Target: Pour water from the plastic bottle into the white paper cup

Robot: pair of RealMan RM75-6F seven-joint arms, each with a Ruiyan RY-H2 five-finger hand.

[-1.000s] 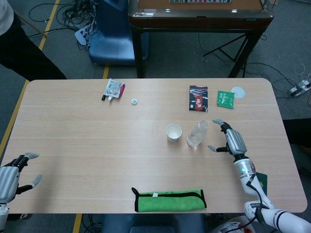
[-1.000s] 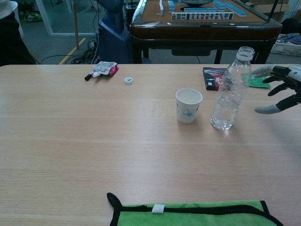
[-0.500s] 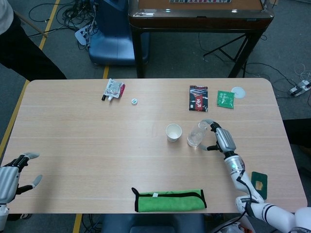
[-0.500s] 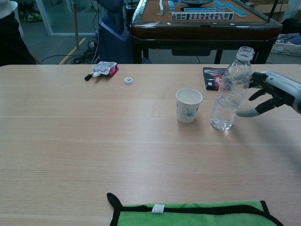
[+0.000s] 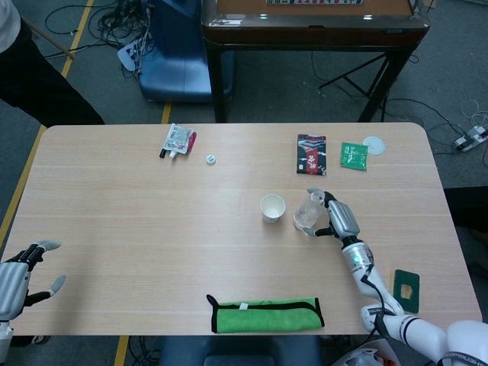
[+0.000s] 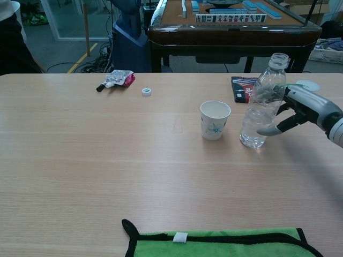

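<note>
Head view first, from the left edge: the left hand [image 5: 19, 274] hangs at the near left corner of the table [image 5: 137, 229], fingers spread and holding nothing; it does not show in the chest view; further in, near the far edge, a small foil pouch [image 5: 178, 140] lies flat with a white bottle cap [image 5: 211, 158] just beside it on the right; along the near edge a green cloth [image 5: 265, 314] with black trim lies folded; past the middle of the table the white paper cup [image 5: 272, 207] stands upright, its mouth open; just beside it on the right stands the plastic bottle [image 5: 309, 213], upright, uncapped, water in its lower part; cup and bottle are close but apart; the right hand [image 5: 335, 216] is at the bottle's right side, fingers curved toward it; in the chest view the thumb tip [image 6: 266, 131] lies against the lower body of the bottle [image 6: 262, 105] while the other fingers reach the upper part, yet whether they truly clasp it I cannot tell; behind, a dark red packet [image 5: 311, 154], a green packet [image 5: 354, 155] and a white disc [image 5: 374, 145] lie near the far edge; a dark green card [image 5: 406, 288] lies near the right edge.
</note>
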